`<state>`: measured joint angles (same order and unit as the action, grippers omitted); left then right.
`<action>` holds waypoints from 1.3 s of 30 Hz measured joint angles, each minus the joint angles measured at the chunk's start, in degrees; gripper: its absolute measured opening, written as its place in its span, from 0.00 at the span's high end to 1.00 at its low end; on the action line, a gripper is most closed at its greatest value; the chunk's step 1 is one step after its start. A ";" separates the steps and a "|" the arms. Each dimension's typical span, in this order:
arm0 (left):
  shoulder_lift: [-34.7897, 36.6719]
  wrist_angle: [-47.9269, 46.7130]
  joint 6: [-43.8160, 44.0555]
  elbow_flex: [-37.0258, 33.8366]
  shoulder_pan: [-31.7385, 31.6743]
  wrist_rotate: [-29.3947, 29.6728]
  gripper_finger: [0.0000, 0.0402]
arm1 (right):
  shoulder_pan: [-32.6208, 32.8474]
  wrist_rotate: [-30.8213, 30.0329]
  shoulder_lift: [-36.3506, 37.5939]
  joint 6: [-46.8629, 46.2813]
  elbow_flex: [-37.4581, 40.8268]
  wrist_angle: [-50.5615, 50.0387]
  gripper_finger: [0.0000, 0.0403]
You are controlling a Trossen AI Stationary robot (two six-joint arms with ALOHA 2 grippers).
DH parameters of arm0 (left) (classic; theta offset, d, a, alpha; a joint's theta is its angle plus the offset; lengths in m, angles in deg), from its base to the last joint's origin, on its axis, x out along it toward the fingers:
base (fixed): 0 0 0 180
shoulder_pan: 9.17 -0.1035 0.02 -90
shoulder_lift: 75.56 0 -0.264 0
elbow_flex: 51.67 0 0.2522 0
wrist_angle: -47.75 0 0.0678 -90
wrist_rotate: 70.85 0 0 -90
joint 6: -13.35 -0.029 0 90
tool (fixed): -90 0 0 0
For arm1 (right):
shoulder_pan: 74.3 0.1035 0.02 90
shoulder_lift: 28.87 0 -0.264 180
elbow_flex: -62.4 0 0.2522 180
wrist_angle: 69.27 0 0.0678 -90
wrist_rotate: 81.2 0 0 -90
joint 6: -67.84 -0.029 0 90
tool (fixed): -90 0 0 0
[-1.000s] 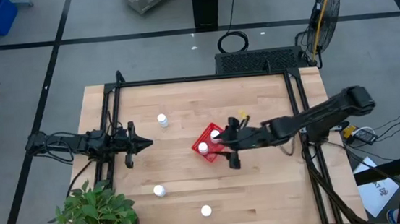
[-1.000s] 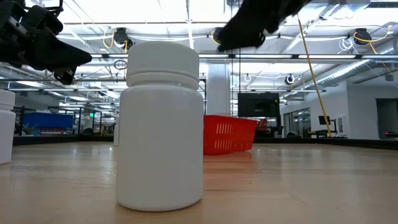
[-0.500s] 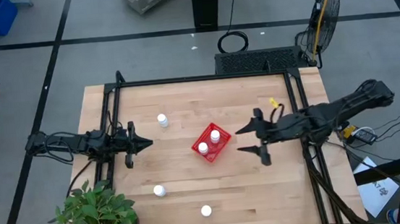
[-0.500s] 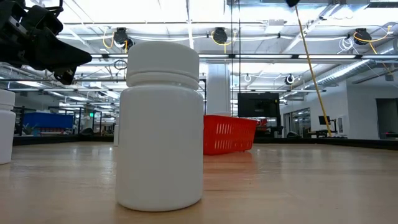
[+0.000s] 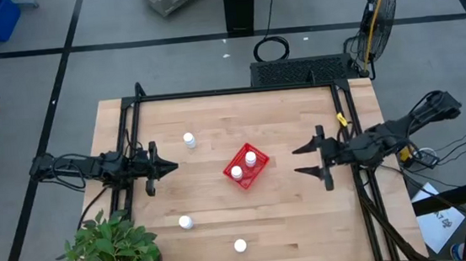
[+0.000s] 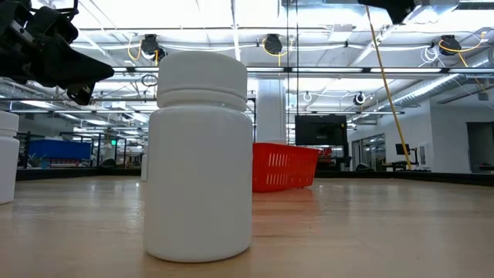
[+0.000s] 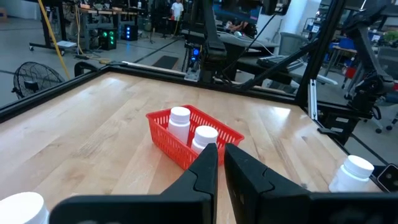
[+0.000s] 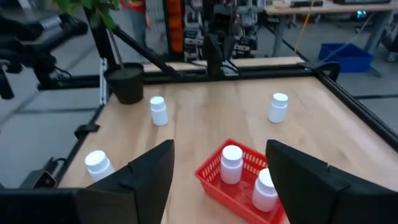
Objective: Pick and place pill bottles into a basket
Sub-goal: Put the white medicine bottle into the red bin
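The red basket (image 5: 245, 166) stands mid-table with two white pill bottles (image 5: 250, 157) (image 5: 237, 172) upright inside; it also shows in the right wrist view (image 8: 211, 171) and the left wrist view (image 7: 163, 127). Three more bottles stand on their bases on the table: far left (image 5: 189, 139), near left (image 5: 185, 222) and at the near edge (image 5: 240, 246), the last looming large in the low view (image 6: 201, 154). My right gripper (image 5: 301, 162) is open and empty, right of the basket. My left gripper (image 5: 170, 167) is shut and empty at the table's left side.
A black frame (image 5: 230, 92) runs along the table's far, left and right edges. A potted plant (image 5: 108, 253) stands at the near left corner. Bare wood lies between the basket and my right gripper.
My right gripper has drawn back from over the basket toward the table's right edge, its fingers open and empty. Two bottles stay upright in the basket.
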<state>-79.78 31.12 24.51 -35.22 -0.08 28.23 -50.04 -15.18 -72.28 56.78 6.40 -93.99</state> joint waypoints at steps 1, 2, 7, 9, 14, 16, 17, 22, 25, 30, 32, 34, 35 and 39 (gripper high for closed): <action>-0.01 0.00 0.00 0.00 0.00 0.00 0.92 | 0.20 -0.02 1.21 0.19 2.19 1.83 0.40; -0.01 0.00 0.00 0.01 0.01 0.00 0.92 | 0.37 -0.01 2.30 0.40 4.45 3.77 0.40; -0.01 0.00 0.00 0.01 0.00 0.00 0.92 | 1.11 0.18 6.91 1.47 15.79 13.52 0.42; -0.01 0.00 0.00 -0.01 0.01 0.00 0.92 | 1.35 0.15 9.07 1.62 19.97 16.88 0.43; -0.01 0.00 0.00 0.00 0.00 0.00 0.92 | 1.35 0.38 14.54 1.33 29.30 25.73 0.45; -0.01 0.00 0.00 0.01 0.01 0.00 0.92 | 1.35 1.09 16.99 1.71 32.02 27.74 0.45; -0.01 0.00 0.00 0.01 -0.01 0.00 0.92 | 1.35 1.20 18.22 2.11 32.97 28.32 0.45; -0.01 0.00 0.00 0.00 0.01 0.00 0.92 | 1.30 -3.59 24.15 5.82 34.34 26.82 0.45; 0.00 0.00 0.00 0.00 0.00 0.00 0.92 | 1.30 -9.05 27.61 8.73 34.36 24.12 0.47; 0.01 0.00 0.00 0.00 0.01 0.00 0.92 | 1.30 -12.24 33.19 11.00 34.36 18.62 0.49; 0.01 0.00 0.00 0.00 0.01 0.00 0.92 | 1.26 -12.43 35.36 9.43 34.38 14.96 0.51; 0.01 0.00 0.00 0.01 -0.01 0.00 0.92 | 1.28 -12.41 37.43 7.85 34.36 12.16 0.52; 0.00 0.00 0.00 0.01 -0.01 0.00 0.92 | 1.28 -12.41 38.35 7.45 34.36 11.12 0.52; 0.01 0.00 0.00 0.01 0.01 0.00 0.92 | 1.28 -13.84 41.97 7.38 34.36 6.11 0.54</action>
<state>-79.77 31.12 24.51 -35.21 -0.06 28.23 -48.76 -29.01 -30.31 64.16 40.76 -87.87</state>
